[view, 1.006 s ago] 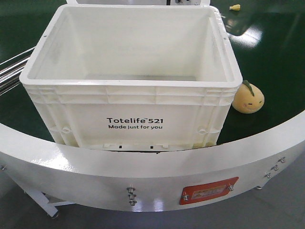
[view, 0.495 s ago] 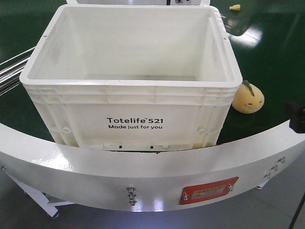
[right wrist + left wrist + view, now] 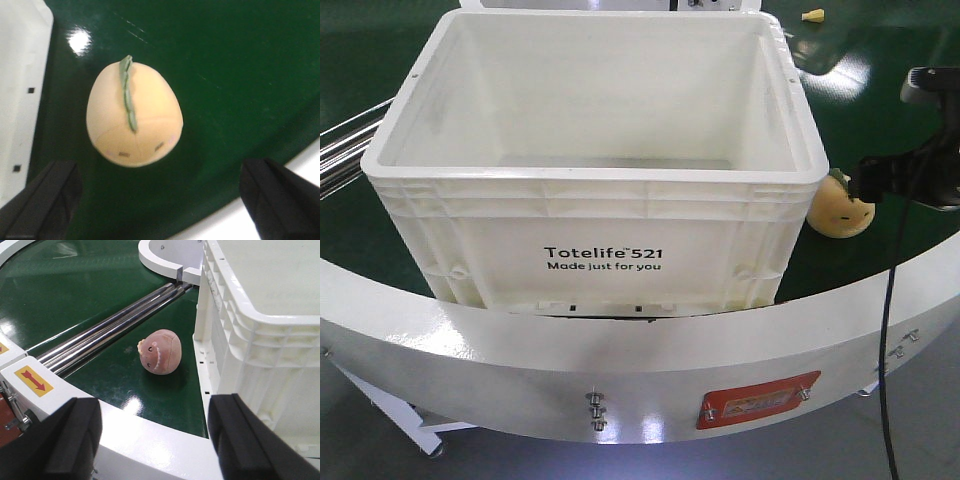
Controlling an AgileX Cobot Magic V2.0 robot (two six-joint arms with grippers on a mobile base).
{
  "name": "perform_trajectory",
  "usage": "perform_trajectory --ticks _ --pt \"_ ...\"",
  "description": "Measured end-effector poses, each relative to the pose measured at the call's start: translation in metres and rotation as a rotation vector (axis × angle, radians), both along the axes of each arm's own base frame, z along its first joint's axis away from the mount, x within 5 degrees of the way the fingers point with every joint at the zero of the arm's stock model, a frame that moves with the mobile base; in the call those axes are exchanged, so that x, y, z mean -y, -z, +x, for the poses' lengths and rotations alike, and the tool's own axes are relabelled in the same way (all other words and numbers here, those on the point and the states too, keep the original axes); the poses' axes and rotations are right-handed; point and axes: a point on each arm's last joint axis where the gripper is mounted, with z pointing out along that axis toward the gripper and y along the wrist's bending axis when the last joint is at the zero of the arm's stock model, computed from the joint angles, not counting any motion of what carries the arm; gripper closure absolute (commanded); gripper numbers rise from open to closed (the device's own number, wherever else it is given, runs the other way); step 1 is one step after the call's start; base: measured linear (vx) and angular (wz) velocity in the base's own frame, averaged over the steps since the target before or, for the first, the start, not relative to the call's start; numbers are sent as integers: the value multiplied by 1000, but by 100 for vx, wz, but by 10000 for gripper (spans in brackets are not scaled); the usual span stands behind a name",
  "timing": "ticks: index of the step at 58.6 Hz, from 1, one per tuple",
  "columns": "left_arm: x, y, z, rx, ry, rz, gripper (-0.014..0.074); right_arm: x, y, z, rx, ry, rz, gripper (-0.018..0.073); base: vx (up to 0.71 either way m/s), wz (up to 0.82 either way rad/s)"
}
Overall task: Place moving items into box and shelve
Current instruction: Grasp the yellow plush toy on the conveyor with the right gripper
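Bright overhead light — sharp, glossy glare.

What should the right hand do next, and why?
Probably lower the right gripper onto the yellow fruit toy: its jaws stand open above it, the toy centred between them on the green surface, not yet gripped.

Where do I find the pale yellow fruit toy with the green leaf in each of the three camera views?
Front-facing: the yellow toy lies at the right, beside the right front corner of the white crate.
Left wrist: not in it; only the pinkish-brown toy shows there.
Right wrist: just left of centre, with the leaf on top.
Shared landmark: the white crate, on the right in the left wrist view and at the left edge in the right wrist view.
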Motion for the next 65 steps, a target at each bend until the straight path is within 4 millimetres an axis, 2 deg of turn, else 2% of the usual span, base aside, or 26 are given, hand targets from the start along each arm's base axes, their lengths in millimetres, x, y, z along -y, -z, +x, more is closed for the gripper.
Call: perform_trajectory --ticks 10,18,26,32,45,51,58,65 --pt "0 0 0 0 0 0 92 0 30 40 -76 3 5 -116 0 0" --pt "0 0 0 0 0 0 94 -2 52 61 -123 5 35 -109 0 0" --pt "0 0 0 0 0 0 93 -7 67 73 -176 -35 57 -85 0 0" --pt "0 0 0 0 0 0 93 -9 72 75 -206 -54 63 -20 0 0" --pt "0 0 0 0 0 0 93 -9 72 74 -222 -65 62 211 0 0" --pt "0 0 0 0 0 0 93 -9 71 74 -220 -65 61 286 0 0" --pt "0 0 0 0 0 1 93 -9 61 71 -201 -72 49 316 0 0" --pt "0 0 0 0 2 6 93 -7 30 65 -131 -85 20 306 0 0"
